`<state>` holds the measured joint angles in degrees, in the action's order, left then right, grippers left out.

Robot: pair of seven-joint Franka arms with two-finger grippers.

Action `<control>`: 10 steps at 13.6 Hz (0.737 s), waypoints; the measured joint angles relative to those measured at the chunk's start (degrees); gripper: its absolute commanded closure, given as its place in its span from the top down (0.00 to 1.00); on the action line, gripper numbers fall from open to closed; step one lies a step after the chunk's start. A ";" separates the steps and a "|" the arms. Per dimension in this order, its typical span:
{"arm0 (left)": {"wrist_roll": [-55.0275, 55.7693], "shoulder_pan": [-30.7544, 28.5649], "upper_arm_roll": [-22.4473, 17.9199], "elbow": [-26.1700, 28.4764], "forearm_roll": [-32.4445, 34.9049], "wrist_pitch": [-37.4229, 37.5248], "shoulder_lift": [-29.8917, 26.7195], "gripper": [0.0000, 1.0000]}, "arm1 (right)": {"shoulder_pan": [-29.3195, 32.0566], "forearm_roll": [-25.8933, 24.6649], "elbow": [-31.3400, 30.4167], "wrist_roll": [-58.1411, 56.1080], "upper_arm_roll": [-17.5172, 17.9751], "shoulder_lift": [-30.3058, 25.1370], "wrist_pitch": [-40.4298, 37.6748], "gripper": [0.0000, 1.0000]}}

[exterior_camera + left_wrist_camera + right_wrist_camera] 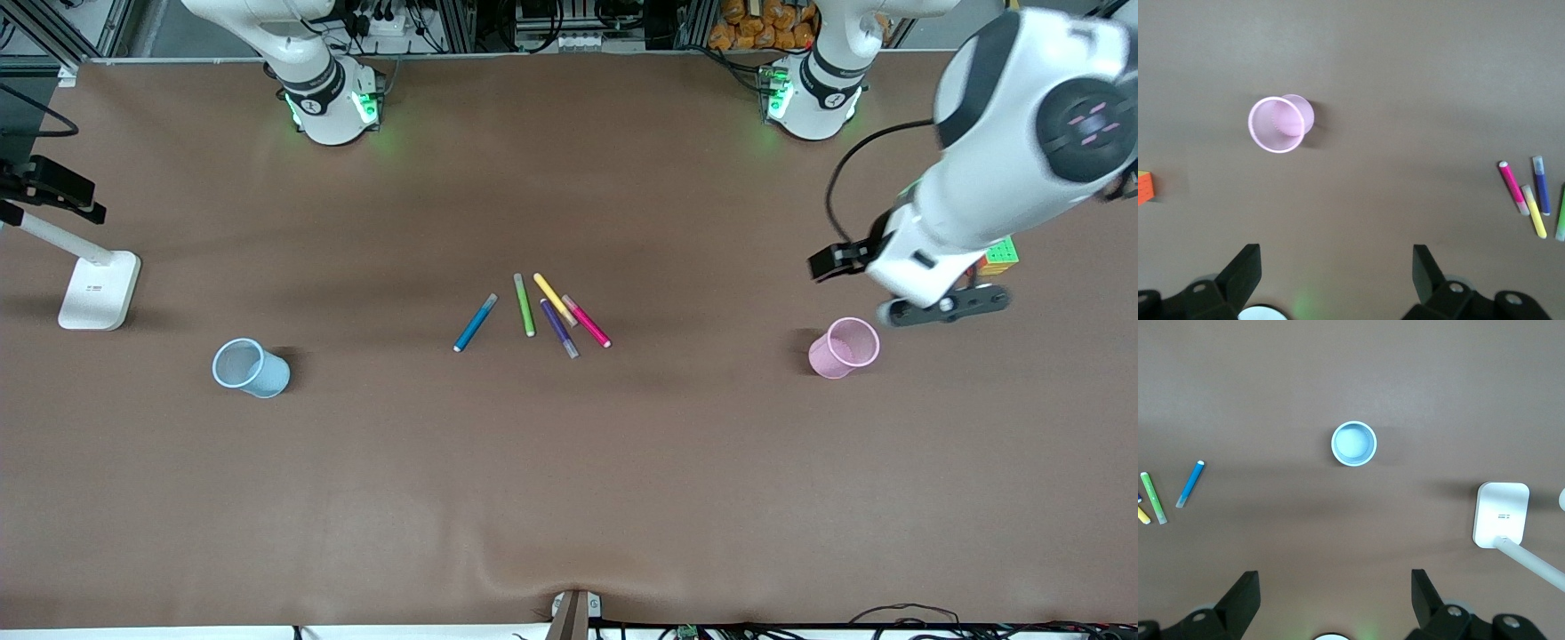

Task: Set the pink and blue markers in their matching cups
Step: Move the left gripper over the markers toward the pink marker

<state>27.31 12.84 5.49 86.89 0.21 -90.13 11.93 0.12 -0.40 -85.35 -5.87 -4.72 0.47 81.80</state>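
Dead centre of the front view, five felt-tip markers lie fanned out on the brown table (569,498): the slim mid-blue marker (475,323) sits apart at the fan's edge toward the right arm's end, then the green marker (524,305), the yellow marker (554,299), the purple marker (559,328), and the magenta-pink marker (587,321) at the edge toward the left arm's end, close alongside the yellow and purple ones. Down at lower left of the front view stands the light blue mesh-walled cup (252,367), upright and well apart from the markers; at mid right stands the pale pink mesh-walled cup (844,348), also upright and empty as far as its mouth shows. The left gripper (1337,270) hangs in the air at the right edge of the front view, high above the table, fingers spread wide with nothing between them. The right gripper (1335,597) hovers high over the blue cup, at the left edge of the front view, its fingers also spread wide and empty. A white lamp base (99,289) rests at the table's edge, upper left; a multicoloured cube (999,255) peeks out under the left arm.
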 measured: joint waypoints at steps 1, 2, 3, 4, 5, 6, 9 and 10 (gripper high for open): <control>2.08 0.87 0.02 0.00 0.00 -0.21 1.08 1.00 | 0.01 0.00 0.00 0.00 -0.01 0.33 0.00 1.00; 4.46 1.61 0.07 -0.01 0.00 -0.38 2.04 1.00 | 0.02 0.00 0.00 0.00 -0.02 0.59 0.00 1.00; 6.75 2.19 0.09 -0.01 0.00 -0.69 2.88 1.00 | 0.02 0.00 0.00 0.00 -0.04 0.78 0.00 1.00; 8.78 2.73 0.14 -0.01 -0.01 -1.16 3.54 1.00 | 0.03 0.00 -0.01 0.00 -0.07 1.09 -0.03 1.00; 10.56 3.28 0.19 -0.02 -0.02 -1.58 4.03 1.00 | 0.06 0.00 -0.01 0.00 -0.12 1.64 -0.07 1.00; 12.08 3.81 0.21 -0.03 -0.03 -1.96 4.42 1.00 | 0.14 0.00 -0.01 0.00 -0.14 2.33 -0.07 1.00; 16.42 5.66 0.35 -0.02 -0.05 -2.67 5.66 1.00 | 1.02 0.00 -0.01 0.00 -0.20 4.63 0.22 1.00; 17.92 6.45 0.36 0.00 -0.05 -2.89 6.29 1.00 | 1.36 0.00 -0.01 -0.01 -0.21 5.14 0.38 1.00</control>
<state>45.24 19.29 5.85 86.89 0.16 -93.02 18.23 1.48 -0.40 -85.36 -5.88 -4.92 5.62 82.18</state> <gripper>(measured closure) 0.000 0.000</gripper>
